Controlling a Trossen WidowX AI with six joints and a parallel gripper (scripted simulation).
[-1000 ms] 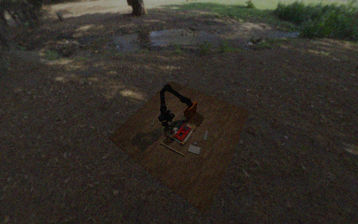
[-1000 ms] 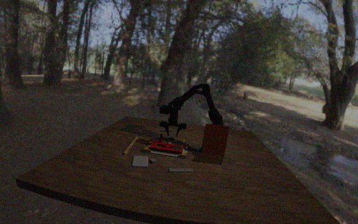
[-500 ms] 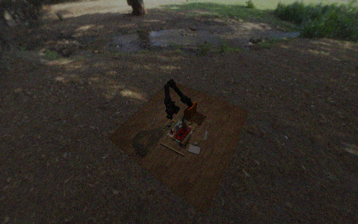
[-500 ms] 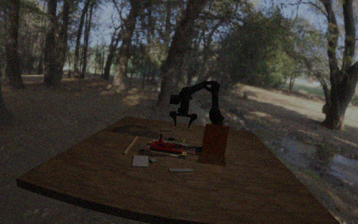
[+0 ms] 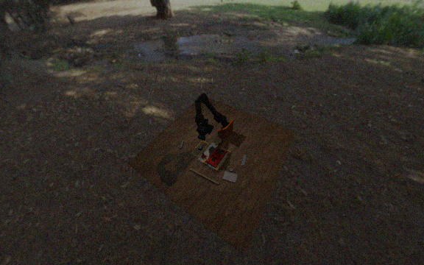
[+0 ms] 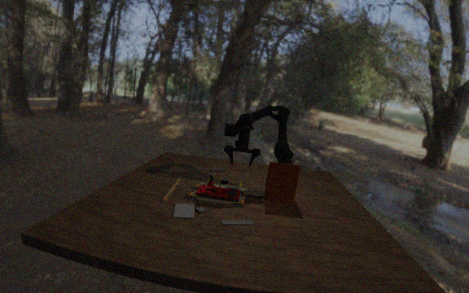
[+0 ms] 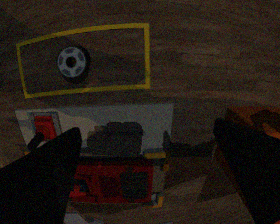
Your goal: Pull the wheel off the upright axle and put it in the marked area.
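Wrist view, bottom edge: both dark fingers fill the lower left and lower right corners, spread wide, nothing between them. Gripper is released and holds nothing; in the exterior view it hangs above the table, clear of everything below.

Mid-frame in the wrist view: red fixture block on a pale base plate, sitting between the two fingers in the picture. A dark part rests on top of the block; can't tell what it is.

Further up, upper left of the wrist view: wheel lies flat on the table inside the yellow marked area, toward its left end, apart from the outline on all sides. Pale hub with a ring of holes faces up.

Exterior view: brown upright panel stands just right of the fixture. Flat grey tile and a thin grey strip lie nearer the camera.
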